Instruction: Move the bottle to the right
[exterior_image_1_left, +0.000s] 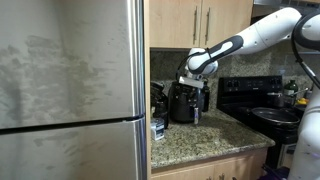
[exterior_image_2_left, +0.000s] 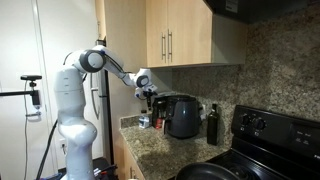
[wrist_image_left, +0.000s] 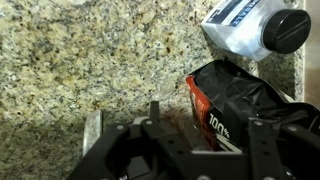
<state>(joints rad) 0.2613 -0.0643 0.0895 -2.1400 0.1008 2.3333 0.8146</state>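
Item 1: clear plastic bottle w/ black cap (wrist_image_left: 248, 27), on speckled granite counter (wrist_image_left: 80, 50), beside black-red foil pouch (wrist_image_left: 235, 95). I judged it light, slick, squashy; take at mid-body. Robotiq gripper (wrist_image_left: 175, 140) hung above, jaws apart, empty.

In an exterior view the appliance (exterior_image_2_left: 183, 116) sat on the countertop (exterior_image_2_left: 165, 152), with the tall bottle (exterior_image_2_left: 212, 125) at its 3 o'clock, the stove (exterior_image_2_left: 270, 135) further toward 3 and the cabinets (exterior_image_2_left: 180, 35) at 12. In the wrist view the capped bottle (wrist_image_left: 255, 28) lay at 1 o'clock, with the bag (wrist_image_left: 235, 95) just beside it at its 6.
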